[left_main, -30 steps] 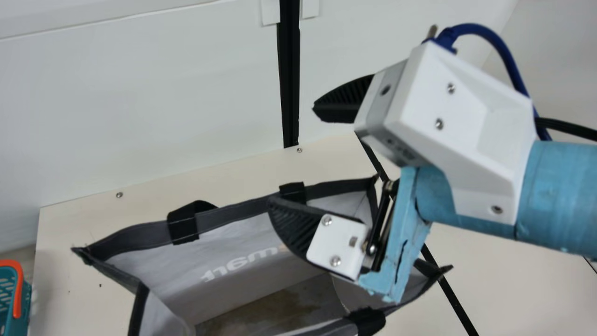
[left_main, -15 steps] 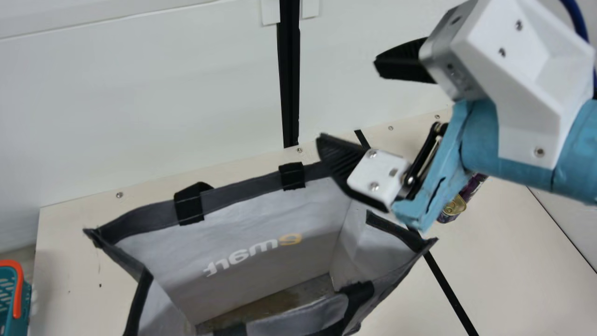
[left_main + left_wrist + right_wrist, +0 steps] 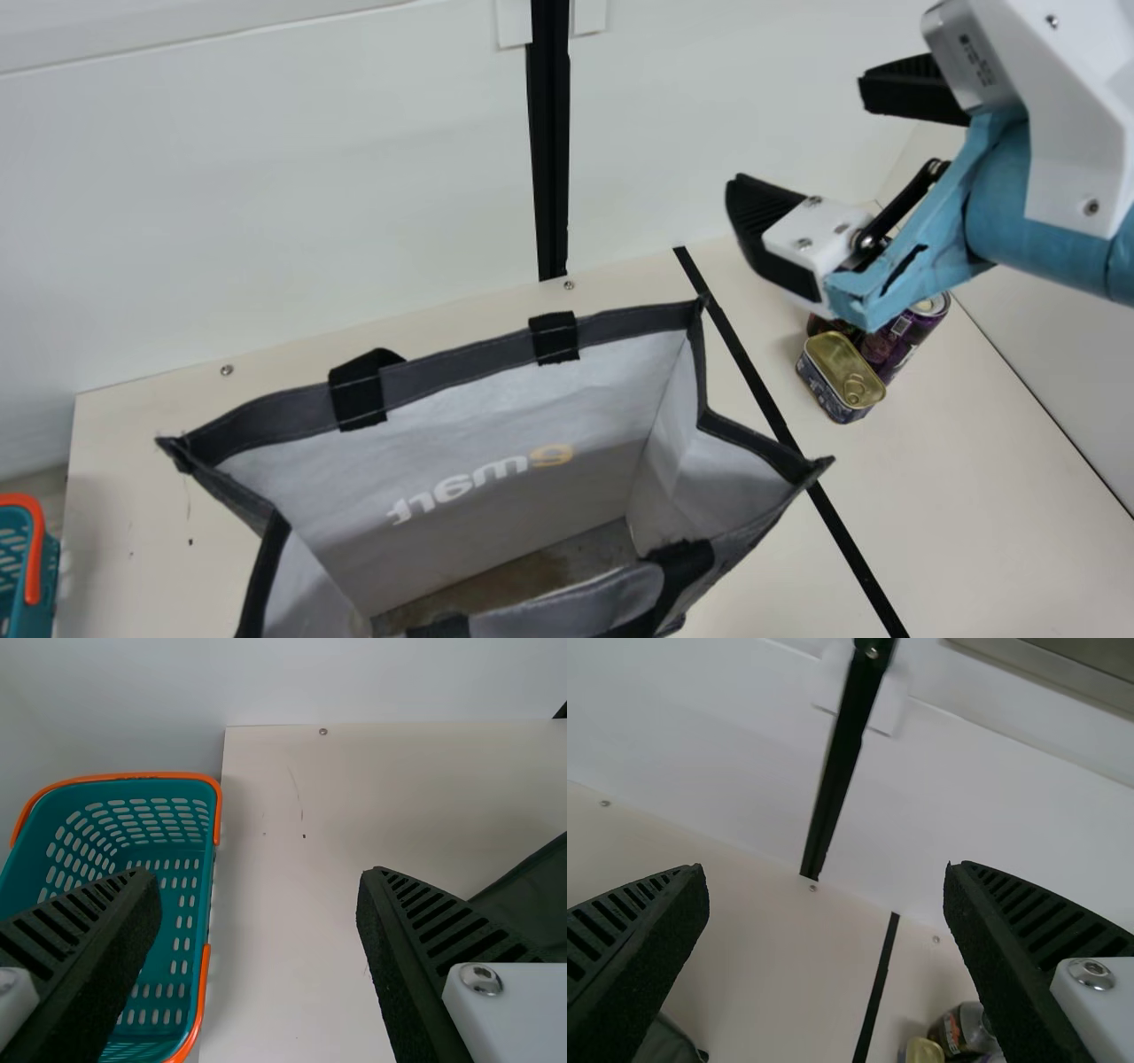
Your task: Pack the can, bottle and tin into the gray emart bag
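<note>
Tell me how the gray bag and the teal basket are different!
The gray bag has dark edges; the teal basket has orange trim. The bag's walls look soft and solid, while the basket's are full of little holes. The bag stands on the table, but the basket is beside the table. Both are open on top.

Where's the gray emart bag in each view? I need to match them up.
Main view: the bag stands open, low and near the centre.
Left wrist view: a dark part of the bag, at the right edge.
Right wrist view: a piece of the bag, bottom left.
Shared landmark: the cream table's far edge.
</note>
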Controlling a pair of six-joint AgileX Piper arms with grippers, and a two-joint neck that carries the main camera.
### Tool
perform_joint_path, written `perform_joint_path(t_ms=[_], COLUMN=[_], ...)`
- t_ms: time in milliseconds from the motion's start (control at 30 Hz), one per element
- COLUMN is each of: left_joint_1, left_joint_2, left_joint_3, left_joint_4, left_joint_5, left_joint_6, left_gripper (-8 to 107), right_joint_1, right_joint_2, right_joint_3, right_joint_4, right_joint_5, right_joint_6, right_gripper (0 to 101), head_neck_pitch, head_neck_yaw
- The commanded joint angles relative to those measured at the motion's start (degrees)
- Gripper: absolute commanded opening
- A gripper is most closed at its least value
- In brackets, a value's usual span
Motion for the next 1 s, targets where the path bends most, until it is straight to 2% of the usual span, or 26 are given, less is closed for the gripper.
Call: perform_joint_path(t_ms=[0, 367, 967], left_joint_1=[0.0, 0.0, 0.0], left_joint_2=[0.0, 0.0, 0.0], left_joint_3=[0.0, 0.0, 0.0], left_joint_4=[0.0, 0.0, 0.0], left_joint_5=[0.0, 0.0, 0.0], left_joint_6=[0.0, 0.0, 0.0], left_gripper=[90, 90, 90], right_joint_1=[-1.7, -5.6, -6.0], right_joint_2=[0.0, 0.1, -0.6], right_joint_3=[0.5, 3.3, 10.9], right_joint_4=[-0.6, -5.9, -18.5], right_joint_5=[0.0, 0.0, 0.0], right_joint_6=[0.2, 3.4, 10.4], right_gripper=[91, 91, 91], head_neck_pitch=[-1.3, -1.3, -1.3], head_neck_yaw=[-0.1, -0.1, -0.1])
